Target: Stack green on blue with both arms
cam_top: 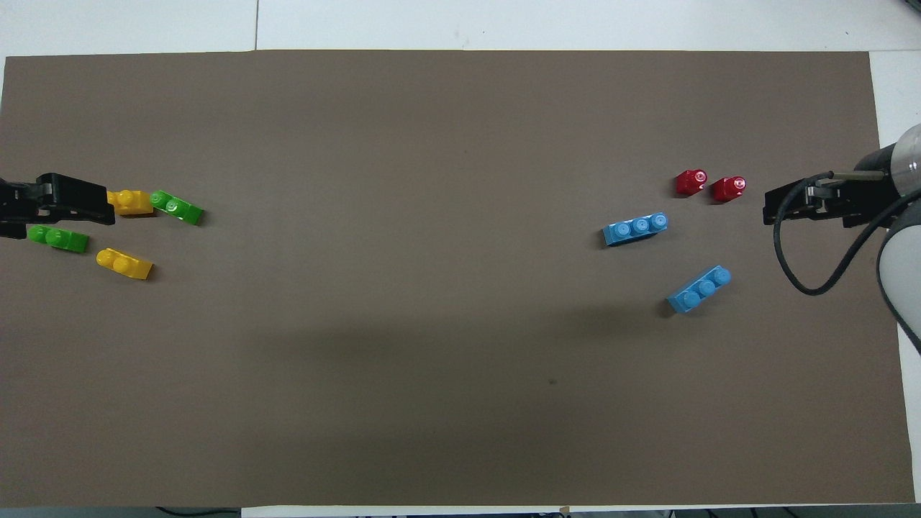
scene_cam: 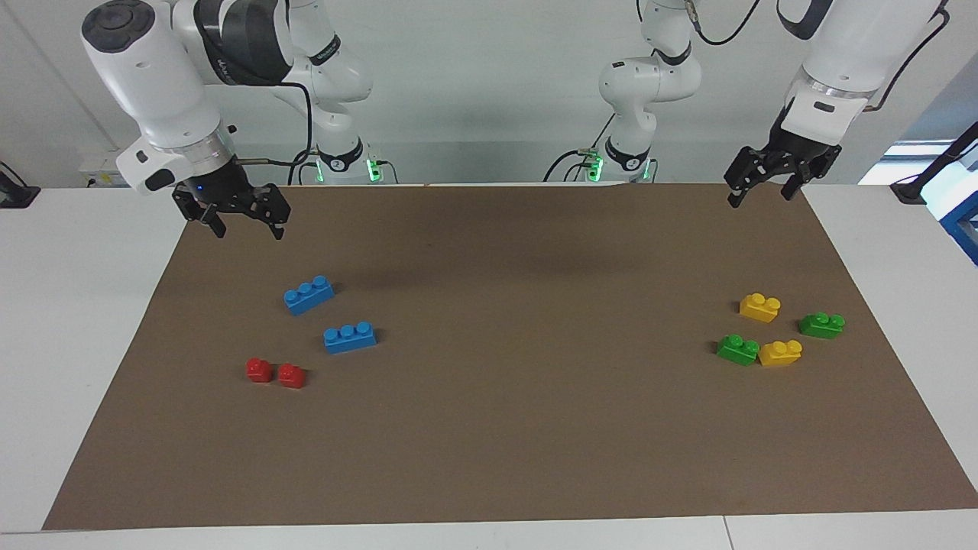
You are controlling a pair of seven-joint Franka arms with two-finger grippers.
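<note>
Two green bricks (scene_cam: pixel 737 350) (scene_cam: pixel 821 325) lie among yellow ones at the left arm's end of the brown mat; in the overhead view these green bricks (cam_top: pixel 176 206) (cam_top: pixel 57 237) show flat on the mat. Two blue bricks (scene_cam: pixel 309 295) (scene_cam: pixel 349 337) lie at the right arm's end, the same blue bricks (cam_top: pixel 699 288) (cam_top: pixel 634 229) from above. My left gripper (scene_cam: pixel 764 187) (cam_top: pixel 43 216) hangs open and empty, raised over the mat's edge by the green group. My right gripper (scene_cam: pixel 244 218) (cam_top: pixel 773 205) hangs open and empty, raised over the mat's edge close to the blue bricks.
Two yellow bricks (scene_cam: pixel 759 307) (scene_cam: pixel 780 352) sit between the green ones. Two small red bricks (scene_cam: pixel 259 370) (scene_cam: pixel 291 375) lie side by side, farther from the robots than the blue pair. The brown mat (scene_cam: pixel 489 428) covers most of the white table.
</note>
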